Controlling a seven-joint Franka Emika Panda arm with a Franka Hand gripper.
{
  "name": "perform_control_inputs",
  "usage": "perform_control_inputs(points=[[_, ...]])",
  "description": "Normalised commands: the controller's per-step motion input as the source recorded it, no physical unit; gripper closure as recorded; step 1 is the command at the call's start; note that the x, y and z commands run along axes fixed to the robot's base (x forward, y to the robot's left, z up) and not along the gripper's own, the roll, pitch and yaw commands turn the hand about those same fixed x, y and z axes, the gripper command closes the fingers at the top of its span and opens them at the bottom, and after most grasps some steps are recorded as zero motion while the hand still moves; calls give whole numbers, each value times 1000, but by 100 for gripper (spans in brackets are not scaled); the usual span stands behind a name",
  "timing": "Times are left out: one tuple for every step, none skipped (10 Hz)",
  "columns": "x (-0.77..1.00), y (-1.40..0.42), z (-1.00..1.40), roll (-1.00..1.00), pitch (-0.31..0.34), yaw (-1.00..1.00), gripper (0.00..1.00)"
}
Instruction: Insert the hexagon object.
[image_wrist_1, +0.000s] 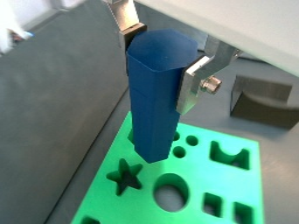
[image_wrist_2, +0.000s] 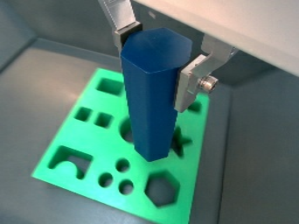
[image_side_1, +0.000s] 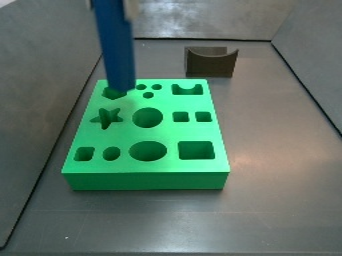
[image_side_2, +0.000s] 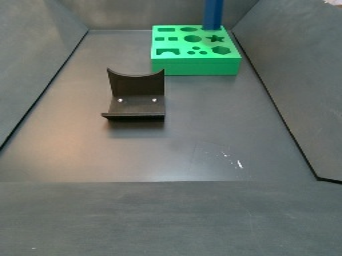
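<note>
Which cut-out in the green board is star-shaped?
The star cut-out in the green board, on the edge nearest the blue rod held by the gripper; the others are round, square, arched or hexagonal.

claw (image_wrist_2: 158, 51) above board, clamped on hexagon object (image_wrist_2: 156, 96) | rod upright, lower end above board (image_side_1: 147, 140) | board on desk (image_side_2: 174, 150) | notched block (image_side_2: 134, 96) well apart

The gripper (image_wrist_2: 160, 51) grips the blue hexagon object (image_wrist_2: 155, 92) upright between silver fingers (image_wrist_2: 194, 80). Its lower end hangs over the green board (image_wrist_2: 82, 140), near the hexagonal hole (image_wrist_2: 163, 189).
</note>
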Motion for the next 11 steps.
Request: perform_control_inputs(points=[[-431,360,-406,0,-116,-563,100],[-114,509,-186,-159,-23,-240,100],[0,409,0,-381,-10,-129,100],[-46,380,0,-464,-66,0,100],[-154,303,-191,-364,-147,0,100],[-291,0,-337,-133,-180,0,100],[-317,0,-383,-91,-161,17,100],[-220,103,-334,-39,-126,97,100],[-106,114,-237,7,-91,229,100],[-103,94,-137,23,-60,286,100],[-11,57,-100,14,-37,351,100]])
